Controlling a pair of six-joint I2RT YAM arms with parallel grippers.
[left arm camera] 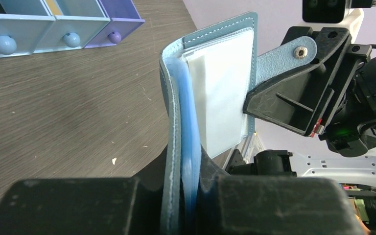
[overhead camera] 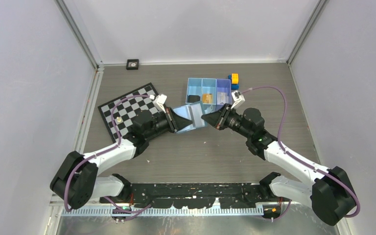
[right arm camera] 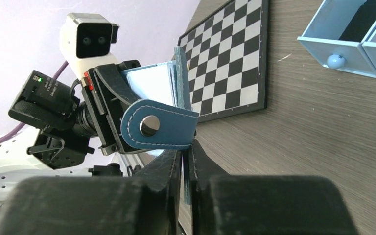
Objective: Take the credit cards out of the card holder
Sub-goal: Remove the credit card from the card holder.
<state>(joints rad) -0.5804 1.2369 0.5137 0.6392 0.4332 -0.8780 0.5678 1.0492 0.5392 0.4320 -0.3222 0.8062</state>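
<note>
At the centre of the overhead view, just below the blue tray (overhead camera: 208, 83) in the frame, the card holder (overhead camera: 188, 117) was held up over the table (overhead camera: 200, 156), spread between the two arms. The left pincer (overhead camera: 172, 122) was clamped shut on one cover edge, and the right pincer (overhead camera: 207, 119) was closed on the opposite flap beside the snap strap (right arm camera: 156, 126). The holder looked light, soft and floppy, likely to bend or slip unless pinched near a stitched edge. The credit cards (left arm camera: 223, 88) would probably be thin, stiff and slick, best taken by an exposed edge and drawn straight out of the pocket. Only a pale face showed at mid-frame in the left wrist view, and it was hard to tell whether that was a card or a clear sleeve. No tan card could be seen in the holder, and the pocket mouths were hidden.
</note>
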